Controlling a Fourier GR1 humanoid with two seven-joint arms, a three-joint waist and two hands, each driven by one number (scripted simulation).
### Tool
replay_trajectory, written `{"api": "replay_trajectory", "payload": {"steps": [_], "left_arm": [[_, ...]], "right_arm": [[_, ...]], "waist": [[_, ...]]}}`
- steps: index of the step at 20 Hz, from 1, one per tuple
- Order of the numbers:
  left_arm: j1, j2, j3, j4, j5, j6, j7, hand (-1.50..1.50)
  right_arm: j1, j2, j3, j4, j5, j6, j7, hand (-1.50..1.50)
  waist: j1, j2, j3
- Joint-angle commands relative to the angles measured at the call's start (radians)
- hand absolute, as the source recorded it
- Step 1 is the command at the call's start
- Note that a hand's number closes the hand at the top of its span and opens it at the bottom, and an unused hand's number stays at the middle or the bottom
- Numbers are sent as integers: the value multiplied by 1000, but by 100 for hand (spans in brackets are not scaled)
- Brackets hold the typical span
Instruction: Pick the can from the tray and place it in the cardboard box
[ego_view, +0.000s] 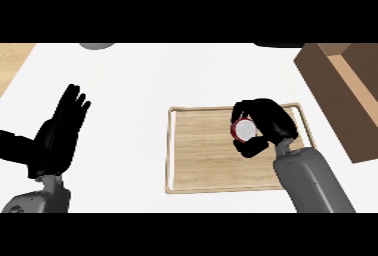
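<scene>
While right robot hand (264, 127) grips can (244, 129), lid apparently faces viewer.

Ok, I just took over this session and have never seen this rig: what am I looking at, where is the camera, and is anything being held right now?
This single view looks steeply down from the robot's head onto a white counter. The two grey forearms entering from the bottom are the robot's own, each ending in a black hand. The left hand rests open at the left, fingers up, holding nothing. The right hand is over the wooden tray, its fingers and thumb curled round the can; you see the can's white end with a red rim. Whether the can has left the tray I cannot tell. The open cardboard box stands at the right edge, beside the tray. A grey thing shows at the top edge, mostly cut off.
</scene>
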Motion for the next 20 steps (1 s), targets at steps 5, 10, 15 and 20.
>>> {"api": "replay_trajectory", "payload": {"steps": [5, 10, 15, 20], "left_arm": [[-36, -9, -11, 6, -19, 20, 26, 0], [-8, 19, 28, -28, 22, -9, 43, 0], [54, -31, -29, -33, -16, 1, -16, 0], [7, -9, 9, -25, 9, 1, 5, 0]], "right_arm": [[-112, 138, 208, 79, 283, -181, 217, 150], [-156, 140, 237, -113, 296, -17, 284, 150], [-237, 140, 137, -217, 203, -149, 442, 150], [-282, 129, 35, -316, 285, -156, 553, 150]], "waist": [[-2, -1, 0], [-9, -4, 0], [1, -5, 0], [-13, -5, 0]]}}
